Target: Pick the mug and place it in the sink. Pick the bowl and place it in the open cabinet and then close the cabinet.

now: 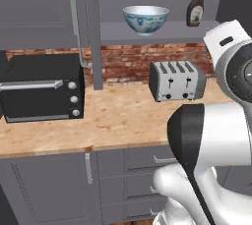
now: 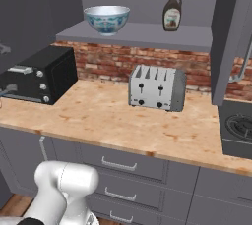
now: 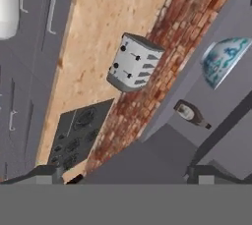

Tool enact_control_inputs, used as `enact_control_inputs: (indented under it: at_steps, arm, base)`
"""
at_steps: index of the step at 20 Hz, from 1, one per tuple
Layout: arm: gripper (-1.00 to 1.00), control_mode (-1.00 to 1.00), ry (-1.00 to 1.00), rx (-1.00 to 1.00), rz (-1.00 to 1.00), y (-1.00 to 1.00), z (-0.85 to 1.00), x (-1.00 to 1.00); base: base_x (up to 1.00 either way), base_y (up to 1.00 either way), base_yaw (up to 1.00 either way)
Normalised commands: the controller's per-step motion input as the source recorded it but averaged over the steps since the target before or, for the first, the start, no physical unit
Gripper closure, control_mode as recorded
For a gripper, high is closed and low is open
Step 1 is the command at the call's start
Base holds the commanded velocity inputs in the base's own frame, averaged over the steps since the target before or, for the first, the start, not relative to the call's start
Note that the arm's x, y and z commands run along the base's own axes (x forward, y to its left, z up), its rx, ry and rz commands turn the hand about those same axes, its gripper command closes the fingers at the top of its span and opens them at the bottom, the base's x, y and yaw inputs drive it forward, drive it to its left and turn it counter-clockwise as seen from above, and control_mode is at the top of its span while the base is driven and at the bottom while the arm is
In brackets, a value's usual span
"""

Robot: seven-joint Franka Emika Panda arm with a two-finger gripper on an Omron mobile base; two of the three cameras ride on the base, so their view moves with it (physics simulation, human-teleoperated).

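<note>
Bowl (image 1: 145, 19) rests on the cabinet shelf (image 1: 162, 33), near its left end. Gripper (image 3: 125, 179) spread wide, empty. Next: swing the door (image 1: 93, 27) shut by its handle (image 1: 76, 17).

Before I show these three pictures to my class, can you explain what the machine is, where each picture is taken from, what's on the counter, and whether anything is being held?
It is a rendered kitchen with a white robot arm on a driving base. Two pictures come from cameras on the base, behind the arm to its left and right. The third, tilted one looks along the gripper, which is open and holds nothing. On the wooden counter stand a silver toaster and a black toaster oven. On the shelf of the open cabinet sit the patterned bowl and a brown bottle.
</note>
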Motion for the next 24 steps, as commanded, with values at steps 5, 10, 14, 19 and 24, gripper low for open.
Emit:
enact_control_inputs:
  at_steps: [5, 10, 14, 19, 24]
  arm:
    - [-1.0, -1.0, 0.12, -0.45, -0.08, 0.62, 0.0, -0.49]
    - [-1.0, -1.0, 0.09, -0.35, 0.01, 0.99, 0.03, -0.15]
    - [-1.0, -1.0, 0.02, -0.31, -0.02, 0.96, 0.04, -0.09]
    - [-1.0, -1.0, 0.04, -0.17, -0.01, 0.6, -0.07, 0.06]
    - [-1.0, -1.0, 0.0, 0.0, 0.0, 0.27, -0.04, 0.32]
  base:
    - [0.0, 0.0, 0.0]
    - [0.0, 0.0, 0.0]
    - [0.0, 0.0, 0.0]
    - [0.0, 0.0, 0.0]
    - [0.0, 0.0, 0.0]
